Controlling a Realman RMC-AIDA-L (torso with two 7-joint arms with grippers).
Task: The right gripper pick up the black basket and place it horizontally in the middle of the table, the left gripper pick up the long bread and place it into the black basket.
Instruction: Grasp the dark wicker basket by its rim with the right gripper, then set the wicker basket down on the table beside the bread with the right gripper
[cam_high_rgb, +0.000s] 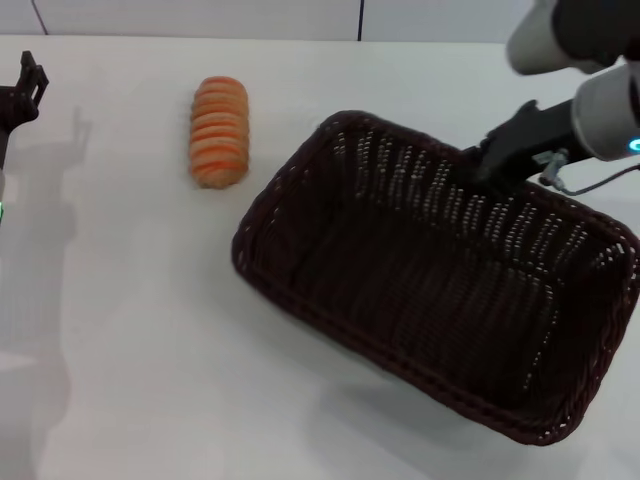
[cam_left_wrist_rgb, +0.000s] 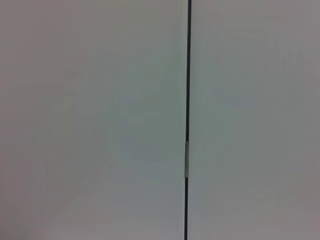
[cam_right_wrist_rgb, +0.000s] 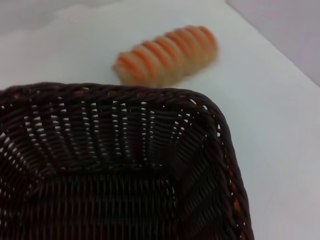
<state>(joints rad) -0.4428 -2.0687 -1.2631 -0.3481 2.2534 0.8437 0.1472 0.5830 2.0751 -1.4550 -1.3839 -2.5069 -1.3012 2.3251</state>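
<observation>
Currently right end effector (cam_high_rgb: 487, 165) pinches basket (cam_high_rgb: 430, 270) far rim, basket skewed on worktop (cam_high_rgb: 130, 330); next: square it at centre. Bread (cam_high_rgb: 219, 131) waits beside. Left end effector (cam_high_rgb: 25, 85) parked, grip unclear.

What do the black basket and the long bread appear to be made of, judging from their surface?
The black basket looks like woven wicker or rattan, perhaps synthetic: dark strands cross, light shows through gaps in its walls, and its rim is braided. The long bread has a smooth, matte, ridged orange surface with pale stripes; whether it is real or a model is unclear.
</observation>
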